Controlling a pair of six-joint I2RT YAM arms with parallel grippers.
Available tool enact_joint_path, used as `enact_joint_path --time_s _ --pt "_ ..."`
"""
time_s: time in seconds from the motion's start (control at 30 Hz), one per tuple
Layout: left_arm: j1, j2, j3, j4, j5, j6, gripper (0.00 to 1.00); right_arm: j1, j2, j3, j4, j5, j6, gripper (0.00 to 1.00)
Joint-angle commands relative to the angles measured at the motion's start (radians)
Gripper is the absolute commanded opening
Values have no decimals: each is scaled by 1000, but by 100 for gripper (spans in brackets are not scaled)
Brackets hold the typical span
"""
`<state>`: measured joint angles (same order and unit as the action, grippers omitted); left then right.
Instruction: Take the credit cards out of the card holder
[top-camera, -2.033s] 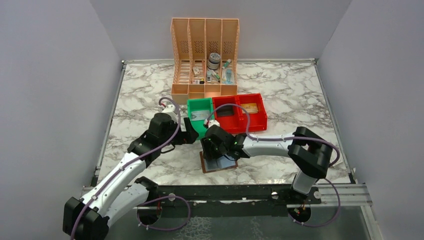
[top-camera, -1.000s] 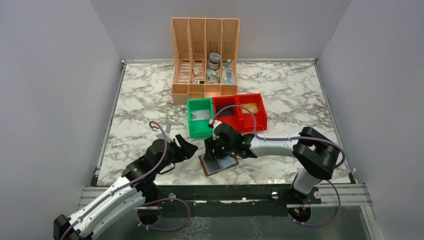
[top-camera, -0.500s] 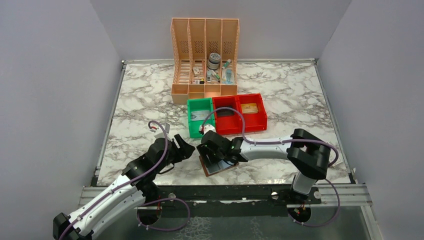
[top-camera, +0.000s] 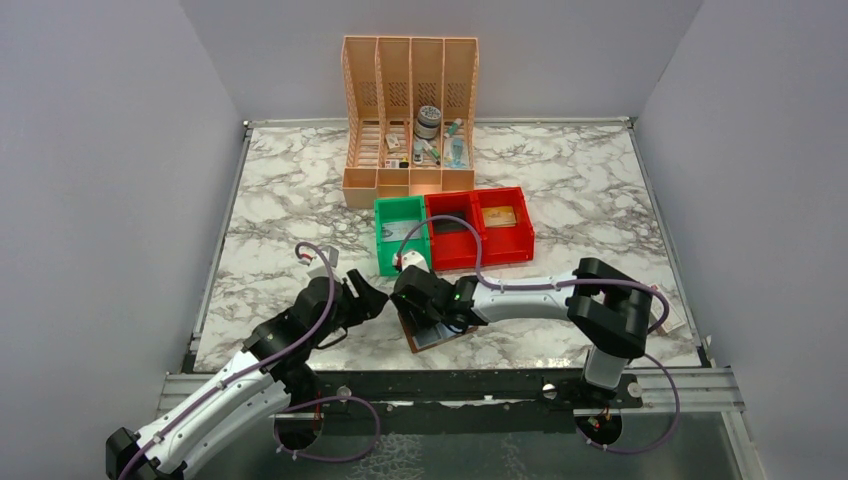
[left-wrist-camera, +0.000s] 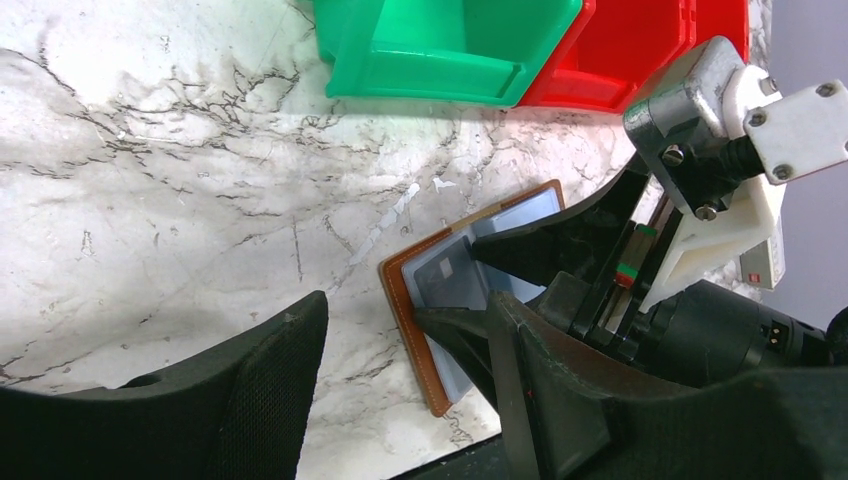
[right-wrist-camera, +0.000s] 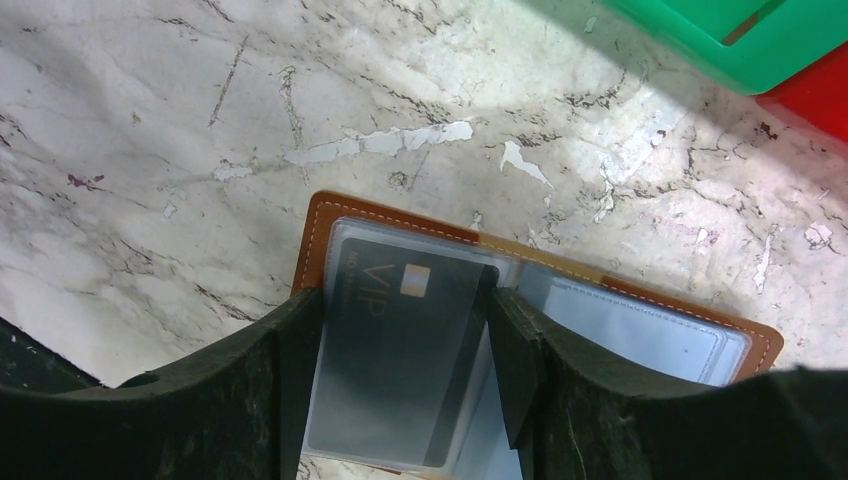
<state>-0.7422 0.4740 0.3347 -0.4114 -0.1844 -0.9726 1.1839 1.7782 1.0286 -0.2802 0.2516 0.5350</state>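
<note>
I judge the job unfinished: the dark card (right-wrist-camera: 400, 340) sits in the open card holder (right-wrist-camera: 330, 215), my right end effector (right-wrist-camera: 405, 300) spread astride it, left end effector (left-wrist-camera: 410, 310) open, both empty.

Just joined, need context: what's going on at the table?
The right gripper is down on the open brown card holder near the table's front edge, jaws open, fingers either side of a dark card tucked inside it. That card is not out yet. The left gripper hovers open beside it, holding nothing.
</note>
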Motion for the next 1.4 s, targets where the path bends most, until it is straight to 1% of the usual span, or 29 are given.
enact_joint_path --time_s 0.0,0.1,0.23,0.33,0.47,0.53,0.73,0.87,1.1,1.37 --pt "-6 2 24 9 31 57 60 -13 36 -30 -14 -61 12 58" --pt "-6 30 20 36 111 118 59 -32 12 -62 68 -197 26 56" --pt "-6 41 6 62 156 128 59 -85 14 -105 137 -299 71 55" --pt "-6 24 -16 113 193 126 58 -120 2 -144 177 -357 90 54" --pt "-6 23 -46 183 257 129 58 -146 -12 -164 193 -377 92 55" --pt "-6 36 -55 203 276 129 57 -152 -16 -168 191 -370 91 53" --pt "-6 97 -89 275 357 138 49 -178 -17 -188 223 -412 101 53" --pt "-6 117 -115 334 411 141 45 -183 -12 -187 231 -423 106 53" --pt "-7 153 -152 379 485 126 45 -184 -16 -185 230 -429 109 53" --pt "-8 172 -200 455 499 81 44 -185 -18 -186 237 -437 120 53"
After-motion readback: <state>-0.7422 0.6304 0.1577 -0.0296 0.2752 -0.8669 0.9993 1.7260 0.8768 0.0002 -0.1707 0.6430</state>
